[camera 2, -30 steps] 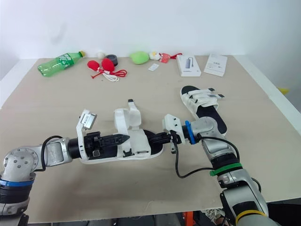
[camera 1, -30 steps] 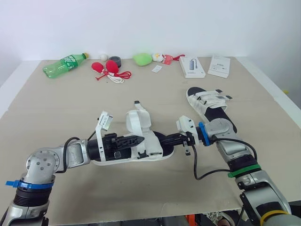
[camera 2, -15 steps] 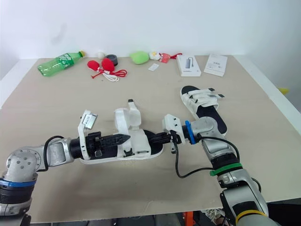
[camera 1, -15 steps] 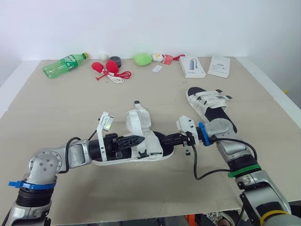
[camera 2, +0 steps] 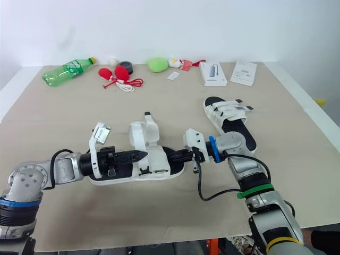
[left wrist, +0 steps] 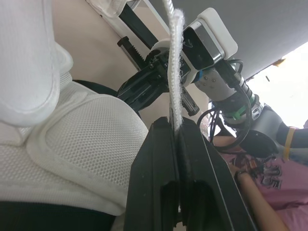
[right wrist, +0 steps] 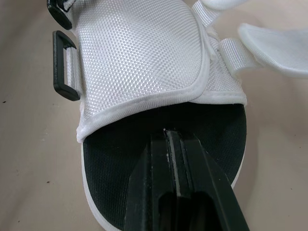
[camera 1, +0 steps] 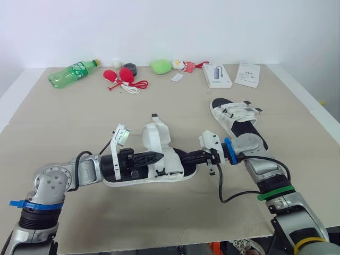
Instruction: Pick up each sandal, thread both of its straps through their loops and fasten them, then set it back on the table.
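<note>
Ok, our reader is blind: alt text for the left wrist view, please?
The left gripper is shut on a white strap seen edge-on, beside the white mesh upper of the sandal. Beyond, the right gripper points at that sandal.

The left elbow has drawn in from the table's left edge toward the sandal, a small step in each picture. The left wrist has rolled a little with it. The white camera block on that wrist now sits slightly nearer the raised strap and turns more of its face upward than a second ago.
</note>
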Action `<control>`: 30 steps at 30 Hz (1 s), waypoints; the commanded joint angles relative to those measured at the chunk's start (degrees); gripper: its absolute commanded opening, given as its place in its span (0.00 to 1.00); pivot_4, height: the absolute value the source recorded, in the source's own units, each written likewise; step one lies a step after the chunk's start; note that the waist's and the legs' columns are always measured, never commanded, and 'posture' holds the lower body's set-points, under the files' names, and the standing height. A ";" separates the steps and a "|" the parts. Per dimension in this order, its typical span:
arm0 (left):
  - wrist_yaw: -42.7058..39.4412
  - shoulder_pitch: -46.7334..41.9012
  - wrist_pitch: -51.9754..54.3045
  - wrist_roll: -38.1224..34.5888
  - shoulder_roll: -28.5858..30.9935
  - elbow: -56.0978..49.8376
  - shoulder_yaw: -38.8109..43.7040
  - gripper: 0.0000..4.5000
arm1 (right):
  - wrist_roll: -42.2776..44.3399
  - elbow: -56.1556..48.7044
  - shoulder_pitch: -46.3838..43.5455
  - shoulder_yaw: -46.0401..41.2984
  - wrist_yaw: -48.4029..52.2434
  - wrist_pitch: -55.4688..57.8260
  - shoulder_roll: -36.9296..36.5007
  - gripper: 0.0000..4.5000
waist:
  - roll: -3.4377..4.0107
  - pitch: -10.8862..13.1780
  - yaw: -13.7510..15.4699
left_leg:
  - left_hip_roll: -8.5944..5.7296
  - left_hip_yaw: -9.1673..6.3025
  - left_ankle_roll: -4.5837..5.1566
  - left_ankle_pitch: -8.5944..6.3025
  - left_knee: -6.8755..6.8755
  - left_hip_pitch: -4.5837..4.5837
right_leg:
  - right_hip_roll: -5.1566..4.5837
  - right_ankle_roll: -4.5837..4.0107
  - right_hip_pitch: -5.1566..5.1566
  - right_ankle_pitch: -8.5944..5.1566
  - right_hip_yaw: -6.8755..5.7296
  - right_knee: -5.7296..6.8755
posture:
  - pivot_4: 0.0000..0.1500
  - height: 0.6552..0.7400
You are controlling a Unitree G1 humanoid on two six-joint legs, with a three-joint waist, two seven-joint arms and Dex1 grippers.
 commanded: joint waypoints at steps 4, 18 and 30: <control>-2.56 -0.06 1.17 0.70 1.04 -2.48 -0.21 0.01 | -0.83 -0.99 0.86 -0.26 -0.40 0.28 -1.00 0.00 | 0.00 0.00 0.00 | 0.00 0.00 0.00 0.00 0.00 0.00 | 0.00 0.00 0.00 0.00 0.00 0.00 | 1.00 1.00; -4.12 6.08 -0.37 6.89 0.27 -7.45 -3.46 0.01 | -0.94 -1.01 0.97 -0.08 -0.66 0.22 -0.84 0.00 | 0.00 0.00 0.00 | 0.00 -0.01 -0.01 -0.01 -0.05 -0.01 | 0.00 -0.02 -0.02 -0.06 0.00 0.00 | 1.00 1.00; -15.94 -0.12 -1.68 5.05 9.53 -10.05 3.09 0.52 | -1.30 0.36 0.39 0.03 -0.25 -0.29 -1.04 0.00 | -0.04 0.02 -0.03 | 0.00 -0.01 -0.01 -0.01 -0.03 -0.01 | 0.00 -0.04 -0.03 -0.06 0.00 0.00 | 1.00 1.00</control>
